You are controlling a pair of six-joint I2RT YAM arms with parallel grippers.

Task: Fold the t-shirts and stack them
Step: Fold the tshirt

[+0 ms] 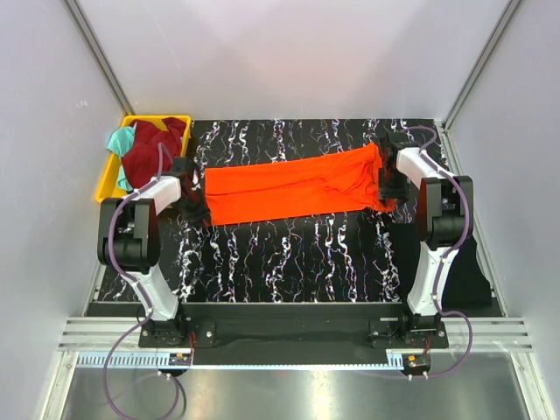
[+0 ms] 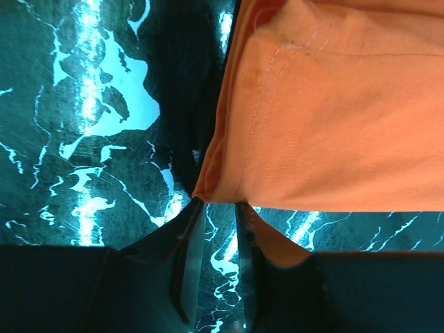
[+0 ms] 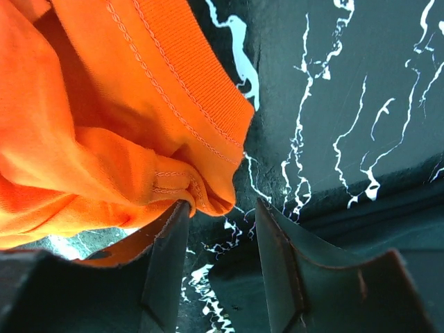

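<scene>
The orange t-shirt (image 1: 289,185) lies on the black, white-veined tabletop (image 1: 289,254), stretched out as a long band from the left arm's side to the right arm's side, its right end a little farther from the arm bases than its left. The cloth looks doubled over lengthwise, with creases near the right end.

The left pincer (image 2: 218,205) sits low at the shirt's left end. Its jaws stand a narrow gap apart, and the marbled surface shows between them (no cloth in that gap). The hemmed corner of the shirt lies just beyond the fingertips, touching or almost touching one of them; an orange patch shows against the other finger, but whether that is cloth or a reflection I cannot tell.

The right pincer (image 3: 220,205) is at the shirt's right end, jaws clearly parted with bare tabletop between them. A bunched fold of orange cloth with a ribbed, double-stitched edge rests against the tip of one finger, outside the gap, so nothing is gripped.

At the far left corner stands a yellow bin (image 1: 107,185), holding the maroon t-shirt (image 1: 149,153) crumpled over the teal t-shirt (image 1: 120,140).
</scene>
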